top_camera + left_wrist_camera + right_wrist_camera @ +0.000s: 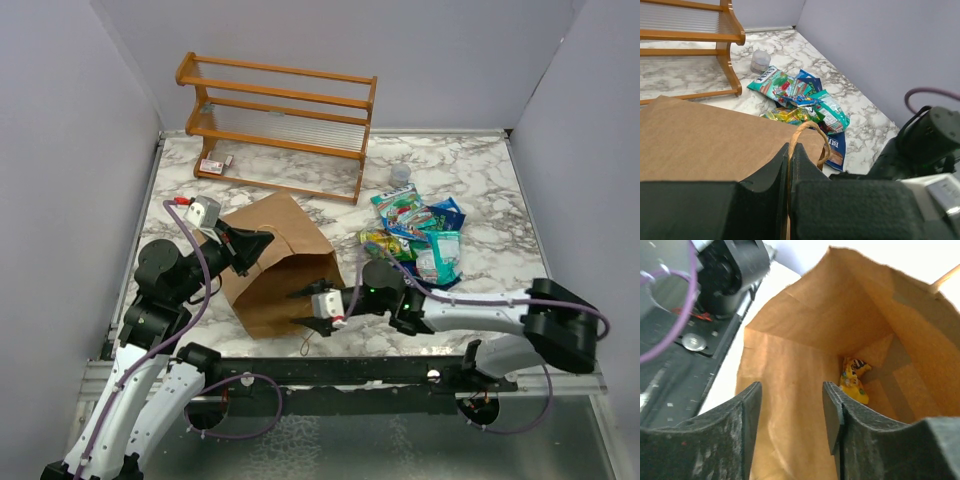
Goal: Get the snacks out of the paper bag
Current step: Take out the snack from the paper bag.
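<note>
**Most snacks out, at least one left in the bag**

One yellow packet [854, 380] lay at the bottom of the paper bag [275, 265], lit through the open mouth in the right wrist view. Whether anything else hid in the corners could not be told. The bag lay on its side on the tabletop [470, 170], mouth toward the right arm. A pile of snacks [420, 235] in green, teal, blue and yellow already sat outside it, just beyond the mouth, over a dark blue pouch [837, 150].

The left pincer [791, 150] was pressed together on the bag's handle [812, 131], the twisted paper loop running between its jaws, which seemed to hold the mouth up. The right pincer [792, 415] was at the bag's mouth with its jaws spread and nothing between them, pointed at the yellow packet.

By my reading the job was nearly done: that packet remained to be reached, gripped and carried to the pile.
</note>
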